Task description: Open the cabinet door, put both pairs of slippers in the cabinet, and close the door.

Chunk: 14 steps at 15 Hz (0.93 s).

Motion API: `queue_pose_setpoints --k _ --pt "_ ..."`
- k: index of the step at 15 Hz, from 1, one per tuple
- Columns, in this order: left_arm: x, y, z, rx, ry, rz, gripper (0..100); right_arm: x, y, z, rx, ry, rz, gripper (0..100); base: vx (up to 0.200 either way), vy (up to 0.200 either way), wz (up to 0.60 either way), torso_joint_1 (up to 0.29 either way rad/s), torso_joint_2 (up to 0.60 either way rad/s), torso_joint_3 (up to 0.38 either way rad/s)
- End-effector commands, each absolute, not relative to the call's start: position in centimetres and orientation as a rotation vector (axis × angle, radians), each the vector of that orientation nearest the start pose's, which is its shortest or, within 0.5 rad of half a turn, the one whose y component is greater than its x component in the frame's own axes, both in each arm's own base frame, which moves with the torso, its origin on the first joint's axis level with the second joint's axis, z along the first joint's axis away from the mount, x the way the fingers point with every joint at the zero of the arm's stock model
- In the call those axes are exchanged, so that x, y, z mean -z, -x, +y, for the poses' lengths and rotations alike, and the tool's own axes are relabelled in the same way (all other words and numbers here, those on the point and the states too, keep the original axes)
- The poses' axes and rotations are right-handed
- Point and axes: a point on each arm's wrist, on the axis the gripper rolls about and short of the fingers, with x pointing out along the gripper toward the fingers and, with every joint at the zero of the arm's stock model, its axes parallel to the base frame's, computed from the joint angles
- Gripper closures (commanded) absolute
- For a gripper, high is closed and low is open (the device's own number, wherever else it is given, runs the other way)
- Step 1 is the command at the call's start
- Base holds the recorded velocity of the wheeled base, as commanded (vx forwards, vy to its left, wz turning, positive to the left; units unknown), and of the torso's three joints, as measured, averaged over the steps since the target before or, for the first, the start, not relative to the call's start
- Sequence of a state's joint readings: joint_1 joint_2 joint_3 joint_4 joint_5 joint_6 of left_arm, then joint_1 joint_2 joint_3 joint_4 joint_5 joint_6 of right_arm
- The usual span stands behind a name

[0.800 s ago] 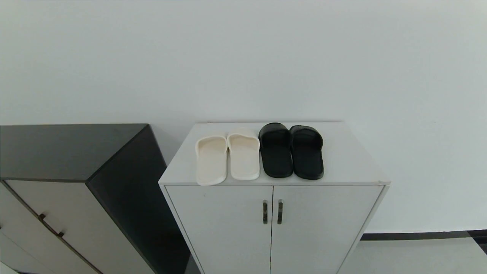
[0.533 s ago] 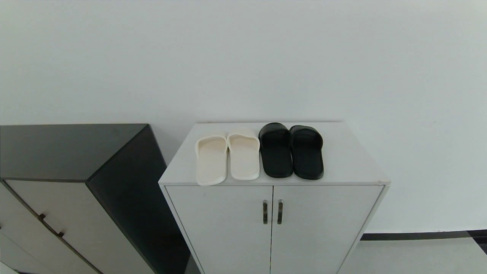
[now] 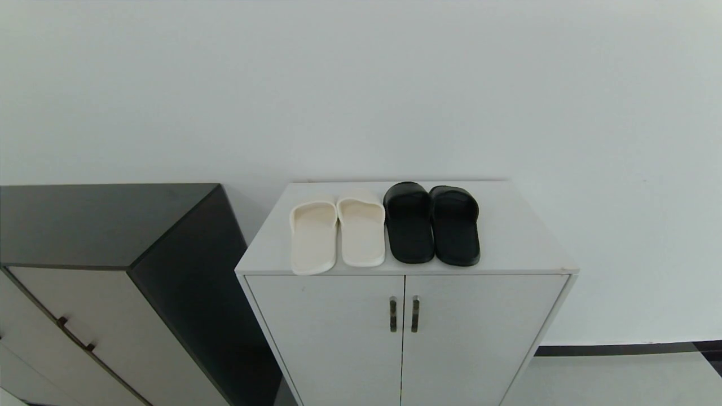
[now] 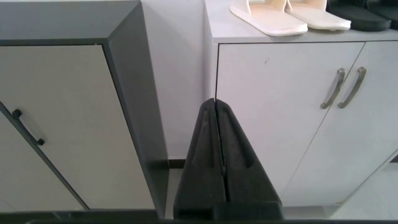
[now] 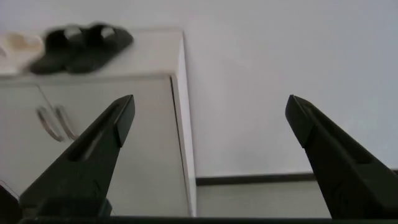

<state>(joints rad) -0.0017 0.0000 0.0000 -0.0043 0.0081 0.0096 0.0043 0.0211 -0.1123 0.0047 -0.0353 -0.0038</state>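
The left end effector [image 4: 216, 102] has its two fingers pressed flat together, with nothing between them. Ahead of it and well apart stands the white cabinet [image 3: 524, 242]. Both doors [image 3: 479, 332] are shut, and the two upright handles [image 3: 393, 314] sit side by side at the middle seam.

The right end effector [image 5: 210, 102] is spread wide and holds nothing. The cabinet's right front corner lies ahead of it, toward the left end effector's side.

Both pairs lie on the cabinet's top, beyond either end effector. The cream slippers [image 3: 337, 234] are nearer the left one's side, with heels at the front edge. The black slippers [image 3: 431, 225] sit just beside them, nearer the right one's side. Each pair lies side by side, toes toward the wall [image 3: 361, 84].

A dark cabinet [image 3: 101, 223] stands beside the white one — further out on the left end effector's side.
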Motion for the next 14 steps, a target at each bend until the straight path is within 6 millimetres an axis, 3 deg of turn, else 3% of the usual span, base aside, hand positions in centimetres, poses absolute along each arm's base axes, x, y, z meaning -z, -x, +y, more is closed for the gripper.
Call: queue_pose_setpoints --k 1,4,6,9,11,14 --pt "-7.6 2.3 0.0 -0.008 -0.009 -0.005 100 -17.9 3.3 0.0 -0.061 -0.07 -0.029 0 0.0 0.0 0.0 0.0 0.0 0.0" --pt "-7.6 2.3 0.0 -0.003 -0.011 -0.005 100 -15.5 0.4 0.5 -0.233 -0.083 0.235 0 0.0 0.0 0.0 0.0 0.0 0.0" --pt "-7.6 2.3 0.0 0.003 -0.012 -0.005 100 -15.8 -1.6 0.6 -0.266 -0.096 0.325 0 0.0 0.0 0.0 0.0 0.0 0.0" --pt "-7.6 2.3 0.0 0.006 -0.017 -0.005 100 -17.2 -5.9 1.4 -0.404 -0.103 0.339 0 0.0 0.0 0.0 0.0 0.0 0.0" --pt "-7.6 2.3 0.0 0.006 -0.017 -0.005 100 -19.2 -8.8 2.2 -0.449 -0.094 0.298 0 0.0 0.0 0.0 0.0 0.0 0.0" --pt "-7.6 2.3 0.0 0.006 -0.017 -0.005 100 -21.2 -12.2 5.0 -0.513 -0.134 0.356 0 0.0 0.0 0.0 0.0 0.0 0.0"
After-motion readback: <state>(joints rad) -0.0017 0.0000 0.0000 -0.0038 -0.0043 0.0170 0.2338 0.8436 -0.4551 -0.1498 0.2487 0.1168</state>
